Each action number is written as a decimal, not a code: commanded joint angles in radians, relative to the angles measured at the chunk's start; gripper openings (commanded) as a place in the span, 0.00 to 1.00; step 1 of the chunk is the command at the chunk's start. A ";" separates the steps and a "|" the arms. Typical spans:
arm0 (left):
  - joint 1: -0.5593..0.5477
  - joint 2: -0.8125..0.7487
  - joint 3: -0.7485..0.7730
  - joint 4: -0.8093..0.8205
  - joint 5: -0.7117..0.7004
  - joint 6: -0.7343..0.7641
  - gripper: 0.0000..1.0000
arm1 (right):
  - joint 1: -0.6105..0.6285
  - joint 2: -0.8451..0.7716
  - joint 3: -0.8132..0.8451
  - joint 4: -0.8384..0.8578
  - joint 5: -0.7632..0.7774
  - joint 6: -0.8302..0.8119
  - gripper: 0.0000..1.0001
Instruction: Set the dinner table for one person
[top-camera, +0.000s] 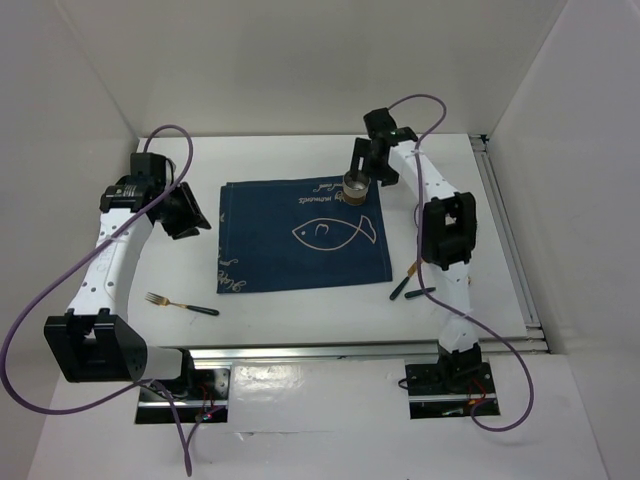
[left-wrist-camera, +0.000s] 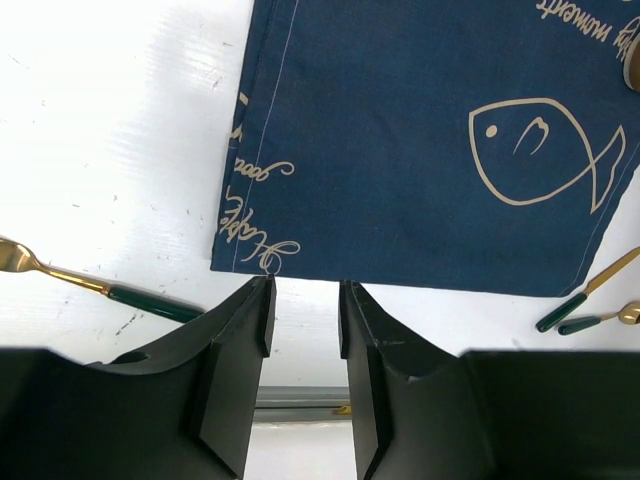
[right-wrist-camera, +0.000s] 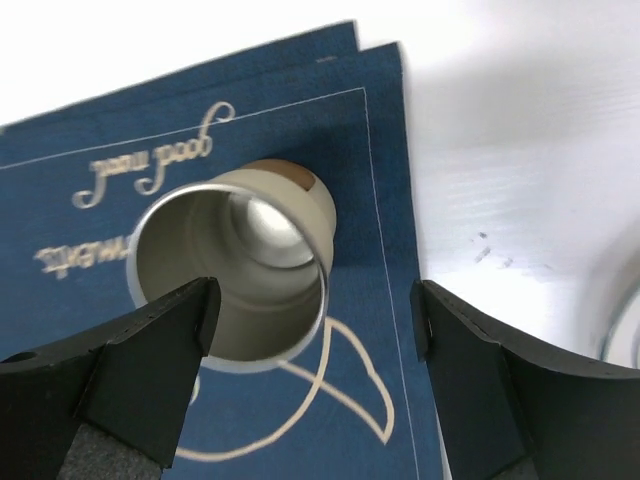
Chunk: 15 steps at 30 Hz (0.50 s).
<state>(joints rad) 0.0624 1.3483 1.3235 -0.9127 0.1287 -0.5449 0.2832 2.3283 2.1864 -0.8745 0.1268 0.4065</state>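
The dinner table is a plain white tabletop. A dark blue mat with a fish outline lies at its middle. A metal cup stands upright on the mat's far right corner. My right gripper hovers just over it. In the right wrist view the cup sits under the wide-open gripper, close to the left finger and not gripped. My left gripper is left of the mat. In the left wrist view it is slightly open and empty.
A gold fork with a green handle lies near the front left, also seen in the left wrist view. Two more green-handled utensils lie side by side right of the mat, under the right arm. A metal rail runs along the near edge.
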 joint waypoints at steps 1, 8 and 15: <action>0.005 -0.003 0.005 0.014 -0.006 0.025 0.49 | -0.027 -0.223 -0.017 0.032 -0.003 0.028 0.89; -0.004 -0.003 -0.038 0.043 0.005 0.016 0.50 | -0.282 -0.735 -0.789 0.316 -0.129 0.135 0.90; -0.032 0.006 -0.047 0.072 0.023 0.007 0.50 | -0.716 -1.001 -1.367 0.597 -0.539 0.297 0.87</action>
<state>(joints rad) 0.0444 1.3521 1.2812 -0.8791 0.1337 -0.5491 -0.3687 1.3338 0.9733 -0.4049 -0.1814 0.6147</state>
